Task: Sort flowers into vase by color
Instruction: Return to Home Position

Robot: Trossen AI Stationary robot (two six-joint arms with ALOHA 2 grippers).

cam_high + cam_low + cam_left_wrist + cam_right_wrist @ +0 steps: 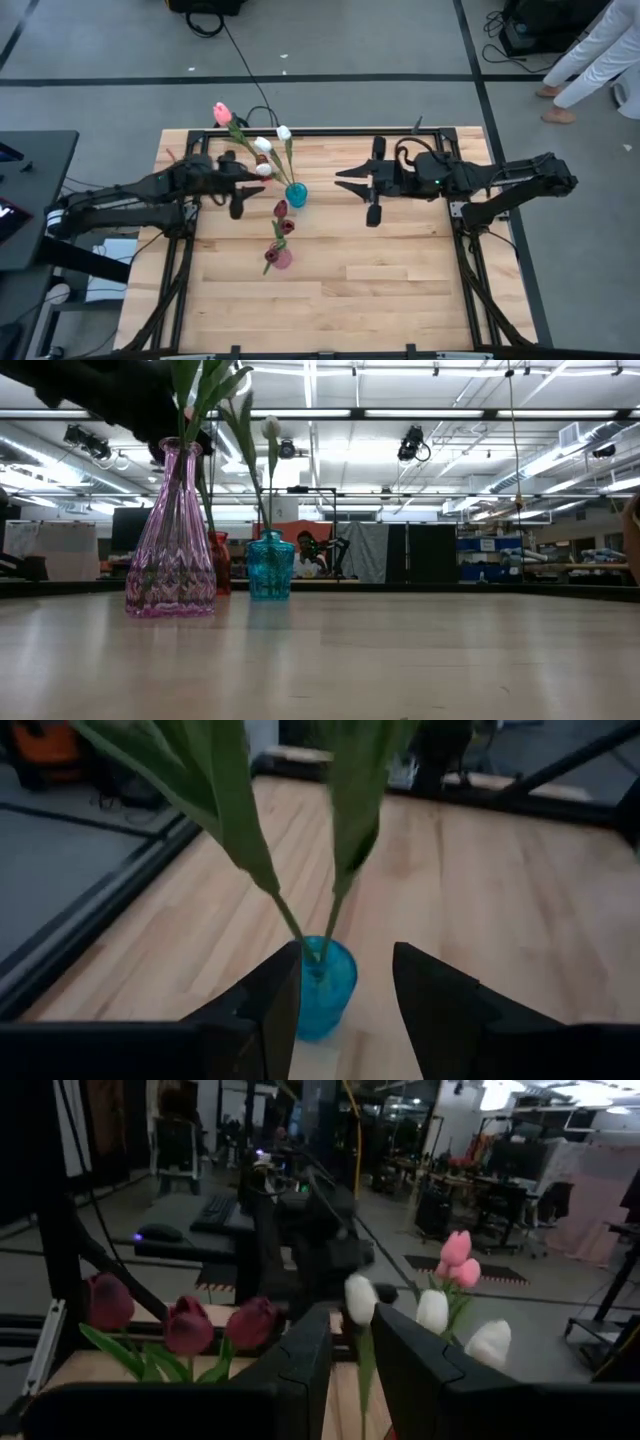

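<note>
High view: your left gripper (pixel 243 186) sits just beside the blue vase (pixel 296 194), left of the middle of the desk (pixel 400 290). The right gripper (pixel 342 184) waits on the vase's other side, clear of it.
Left fingers: spread and holding nothing. In the left wrist view the blue vase and its leaves show between them.
Right fingers: slightly apart and empty.
Flowers: the white tulips (pixel 263 146) stand in the blue vase and lean over your left arm. The red tulips (pixel 287 227) are in the pink vase (pixel 281 259), about mid-desk. A pink tulip (pixel 222 113) reaches past the desk edge farthest from the low camera.
Snag risk: if you lift or swing the left arm straight away, a finger or the wrist could catch a leaf and drag a white tulip out.
Tip risk: the same catch could topple the narrow blue vase.
Safer line: back away from the stems before turning.
</note>
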